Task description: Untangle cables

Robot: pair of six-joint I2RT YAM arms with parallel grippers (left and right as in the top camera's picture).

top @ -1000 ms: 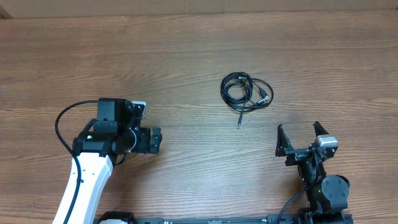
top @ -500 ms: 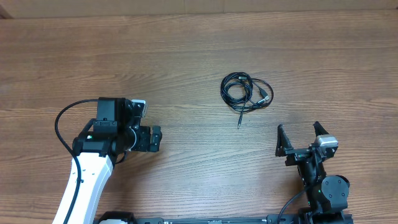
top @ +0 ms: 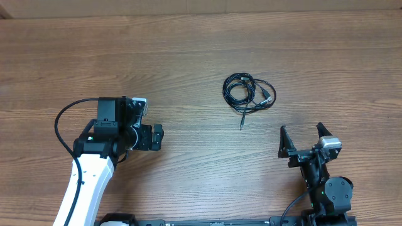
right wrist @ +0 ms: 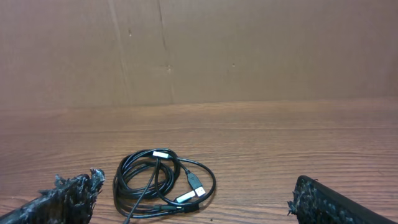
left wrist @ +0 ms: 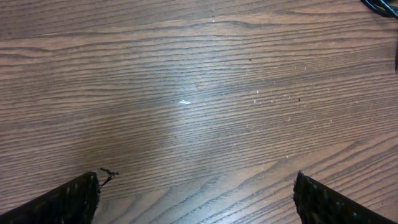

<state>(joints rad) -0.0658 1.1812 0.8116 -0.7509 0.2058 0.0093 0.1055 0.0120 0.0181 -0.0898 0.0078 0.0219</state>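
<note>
STEP: reach for tangle | WHERE: thin black cords with silver-tipped plugs (top: 249, 93) coiled on brown wooden table (top: 188, 50), just ahead of right gripper (top: 301, 130), well apart from left gripper (top: 156, 139) | JAWS: wide apart on both, holding nothing | HOW: probably best to pinch loose straight tail (top: 242, 119) alone, draw away from coil.

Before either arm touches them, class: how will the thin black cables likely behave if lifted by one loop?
The cables would probably sag and flop, being thin cords in loose overlapping loops. They look light, so the whole bundle might rise together, since the loops cross. The stray plug end would likely dangle.
</note>
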